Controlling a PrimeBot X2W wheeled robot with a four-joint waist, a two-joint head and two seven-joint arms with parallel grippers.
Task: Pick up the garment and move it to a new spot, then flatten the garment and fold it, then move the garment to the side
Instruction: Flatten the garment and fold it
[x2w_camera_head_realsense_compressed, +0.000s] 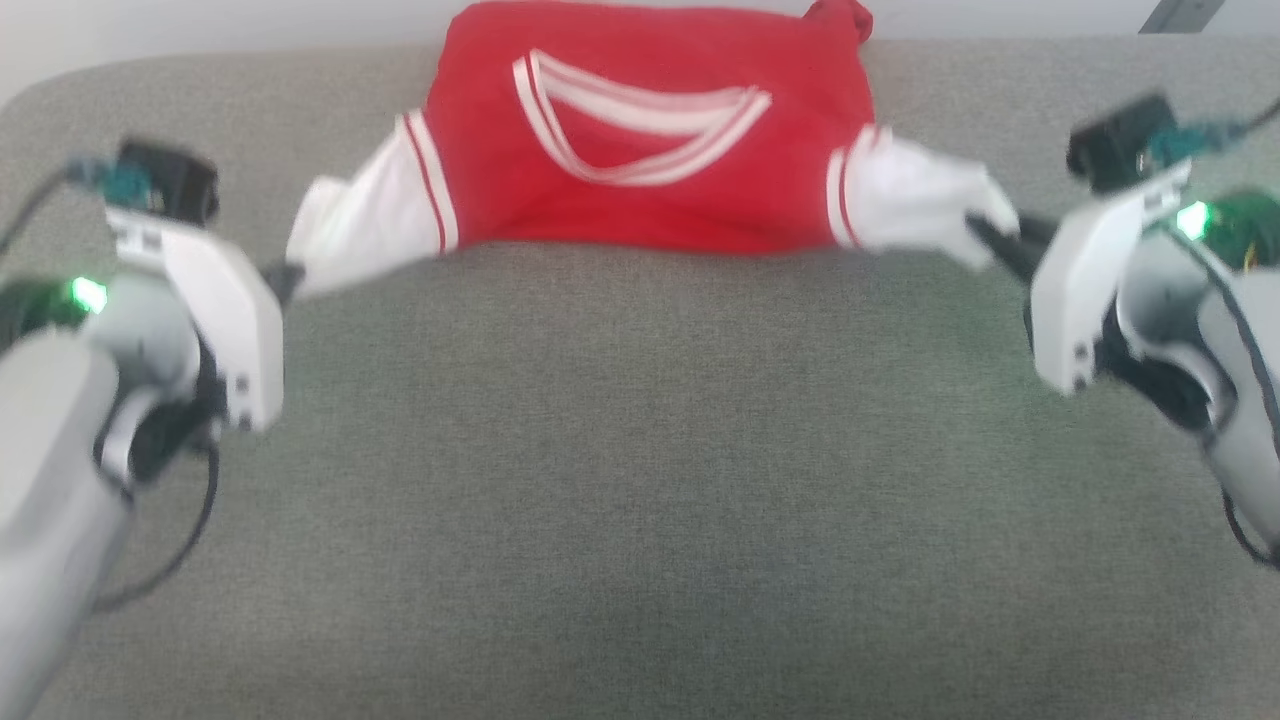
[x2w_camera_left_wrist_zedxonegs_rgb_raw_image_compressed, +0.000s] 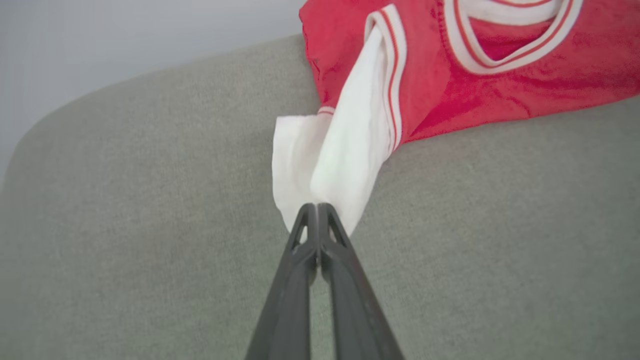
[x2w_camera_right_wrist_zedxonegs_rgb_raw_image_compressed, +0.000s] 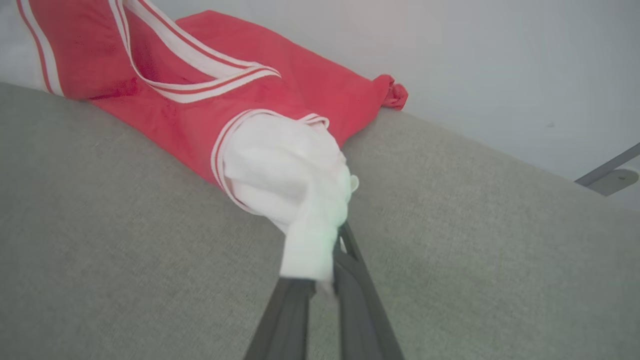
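Shirt (x2w_camera_left_wrist_zedxonegs_rgb_raw_image_compressed: 450, 90) body cut off by top edge in both wrist views. Right gripper (x2w_camera_right_wrist_zedxonegs_rgb_raw_image_compressed: 332, 255) tips buried under shirt's white sleeve (x2w_camera_right_wrist_zedxonegs_rgb_raw_image_compressed: 290, 180). Head view soft, smeared either side of shirt.

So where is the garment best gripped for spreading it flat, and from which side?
Take the garment by its two white sleeve ends, each from its own outer side. The sleeves stick out sideways past the red body, so pulling apart should stretch it. The left claw is shut on the left sleeve, the right claw on the right sleeve.
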